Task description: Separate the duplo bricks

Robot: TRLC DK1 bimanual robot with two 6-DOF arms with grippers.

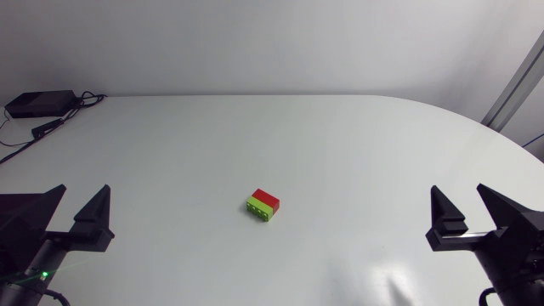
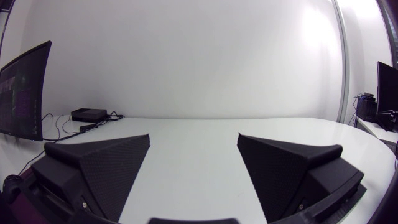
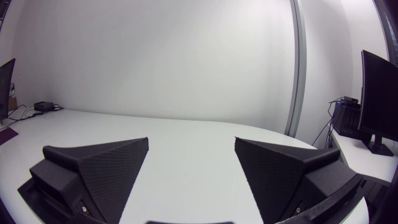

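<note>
A small red plastic duplo brick (image 1: 268,198) sits joined to a lime-green duplo brick (image 1: 260,209) near the middle of the white rounded surface (image 1: 340,144), well apart from both arms. The matte black left hand (image 1: 83,194) and right hand (image 1: 459,194) hang over the near corners, each with its wedge fingers spread wide.

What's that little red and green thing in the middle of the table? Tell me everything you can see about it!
It is a small block of two duplo bricks, one red and one lime green, joined together. They look like plastic. The block sits at a slant on the white table, near its middle. Only the table touches it. The left gripper and right gripper are open and far off to each side.
</note>
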